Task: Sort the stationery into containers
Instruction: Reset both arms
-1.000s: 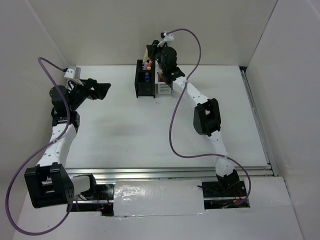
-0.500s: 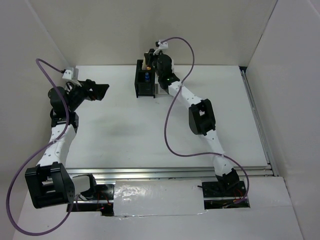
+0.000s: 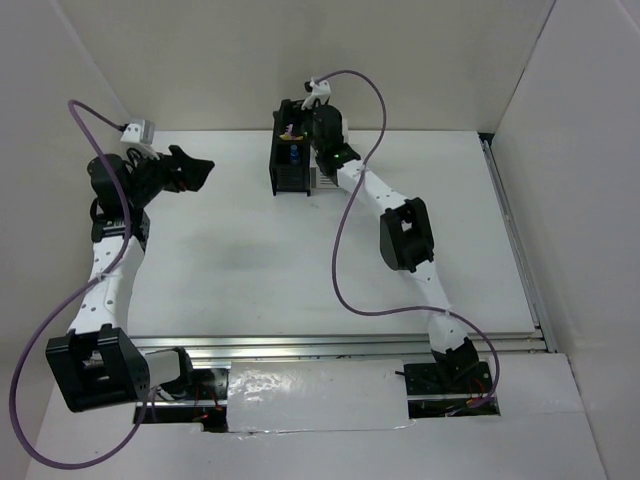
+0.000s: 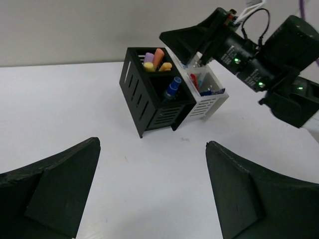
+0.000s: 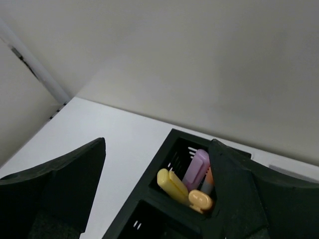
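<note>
The containers stand joined at the back of the table: a black box and a white box. The black box's back compartment holds yellow, purple and orange markers. Its front compartment holds a blue bottle. A red pen and blue items stand in the white box. My right gripper hovers open just over the back compartment, with nothing between its fingers. Well apart, at the far left, my left gripper is open and empty above bare table.
White walls close in the table on the left, back and right; the back wall is just behind the containers. A metal rail runs along the right edge. Purple cables loop off both arms.
My right gripper has lowered over the black box and opened. The marker that it carried now stands in the back compartment. The left arm has drawn slightly up and left.
</note>
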Robot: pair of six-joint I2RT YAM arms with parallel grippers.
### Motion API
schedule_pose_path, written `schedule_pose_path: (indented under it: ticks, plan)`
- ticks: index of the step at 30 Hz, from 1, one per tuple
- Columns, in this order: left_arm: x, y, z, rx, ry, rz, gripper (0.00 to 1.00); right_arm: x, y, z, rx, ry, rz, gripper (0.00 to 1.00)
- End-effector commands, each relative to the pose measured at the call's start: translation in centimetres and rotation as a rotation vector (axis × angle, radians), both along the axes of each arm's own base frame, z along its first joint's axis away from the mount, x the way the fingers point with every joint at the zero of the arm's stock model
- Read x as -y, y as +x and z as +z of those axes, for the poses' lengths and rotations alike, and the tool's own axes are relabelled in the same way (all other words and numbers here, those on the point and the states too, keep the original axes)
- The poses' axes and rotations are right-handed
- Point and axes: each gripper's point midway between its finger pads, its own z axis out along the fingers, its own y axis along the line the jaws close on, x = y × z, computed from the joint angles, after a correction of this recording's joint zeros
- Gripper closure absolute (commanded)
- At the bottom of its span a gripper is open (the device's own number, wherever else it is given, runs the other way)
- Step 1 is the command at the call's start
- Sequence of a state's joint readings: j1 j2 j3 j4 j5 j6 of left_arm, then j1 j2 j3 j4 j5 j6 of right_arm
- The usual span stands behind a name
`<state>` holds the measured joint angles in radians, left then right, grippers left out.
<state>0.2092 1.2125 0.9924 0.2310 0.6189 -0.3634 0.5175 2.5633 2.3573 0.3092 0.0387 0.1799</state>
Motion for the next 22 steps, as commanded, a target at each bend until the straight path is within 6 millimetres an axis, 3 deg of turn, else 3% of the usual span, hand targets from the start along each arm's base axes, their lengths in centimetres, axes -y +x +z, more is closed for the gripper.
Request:
schedule_pose_path:
  ticks: [1, 2, 3, 4, 5, 6, 7, 8, 9, 10, 11, 12, 13, 14, 15, 16, 17, 18, 19, 21, 22]
  plan:
    - [-1.0, 0.0, 1.7, -0.034, 0.072, 0.036, 0.01, 2.5, -7.1, 19.6, 0.194, 0.130, 0.049, 0.10]
    - [-1.6, 0.3, 2.5, -0.029, 0.088, 0.071, 0.01, 3.3, -8.0, 20.7, 0.182, 0.127, 0.045, 0.09]
    - [-1.8, 0.0, 0.9, -0.107, 0.101, 0.091, 0.01, 4.6, -8.3, 19.7, 0.108, 0.088, 0.029, 0.08]
    - [-2.2, -0.1, 0.5, -0.138, 0.114, 0.113, 0.01, 6.6, -10.7, 23.4, 0.129, 0.103, 0.019, 0.07]
    - [-2.6, -0.1, 0.5, -0.156, 0.126, 0.133, 0.01, 7.6, -11.7, 23.6, 0.096, 0.077, 0.032, 0.06]
    - [-3.2, -0.5, -0.7, -0.208, 0.154, 0.160, 0.01, 9.2, -12.3, 21.0, -0.013, 0.009, 0.046, 0.03]
    - [-3.5, -0.7, -1.3, -0.230, 0.173, 0.170, 0.01, 11.5, -14.6, 23.5, -0.002, 0.005, 0.043, 0.00]
    - [-3.7, -1.0, -2.2, -0.257, 0.187, 0.182, 0.01, 13.2, -15.3, 19.7, -0.120, -0.057, 0.023, 0.00]
    - [-4.4, -1.4, -3.4, -0.298, 0.208, 0.216, 0.01, 16.9, -17.5, 21.7, -0.102, -0.057, -0.023, 0.00]
    - [-4.7, -1.8, -4.2, -0.321, 0.223, 0.226, 0.01, 18.9, -18.4, 20.7, -0.124, -0.077, -0.052, 0.00]
    - [-4.8, -2.4, -4.9, -0.338, 0.235, 0.234, 0.01, 21.0, -19.0, 15.3, -0.220, -0.134, -0.088, 0.00]
    - [-5.1, -2.7, -5.7, -0.354, 0.251, 0.244, 0.01, 23.5, -22.1, 17.1, -0.170, -0.132, -0.121, 0.00]
    - [-5.1, -3.4, -6.7, -0.372, 0.260, 0.246, 0.01, 26.7, -22.8, 11.8, -0.265, -0.203, -0.174, 0.00]
    - [-5.2, -3.8, -7.2, -0.380, 0.270, 0.249, 0.01, 28.7, -23.9, 10.7, -0.282, -0.216, -0.211, 0.00]
    - [-5.3, -4.0, -7.6, -0.390, 0.273, 0.258, 0.01, 30.3, -26.3, 11.4, -0.260, -0.209, -0.234, 0.00]
    - [-5.3, -4.6, -8.7, -0.415, 0.273, 0.259, 0.01, 33.2, -27.1, 10.2, -0.284, -0.212, -0.290, 0.00]
    - [-5.2, -5.0, -8.7, -0.411, 0.272, 0.262, 0.00, 34.8, -28.4, 6.4, -0.368, -0.220, -0.312, 0.00]
    - [-5.3, -5.2, -9.2, -0.426, 0.271, 0.273, 0.01, 35.7, -30.2, 6.5, -0.348, -0.215, -0.336, 0.00]
    - [-5.0, -5.7, -10.2, -0.461, 0.271, 0.265, 0.01, 37.2, -31.3, 2.9, -0.414, -0.219, -0.360, 0.00]
    - [-4.6, -6.2, -11.1, -0.496, 0.272, 0.250, 0.01, 38.1, -33.2, 2.1, -0.402, -0.212, -0.385, 0.00]
    - [-4.4, -6.5, -11.6, -0.510, 0.269, 0.240, 0.01, 38.0, -33.9, -0.3, -0.444, -0.204, -0.368, 0.00]
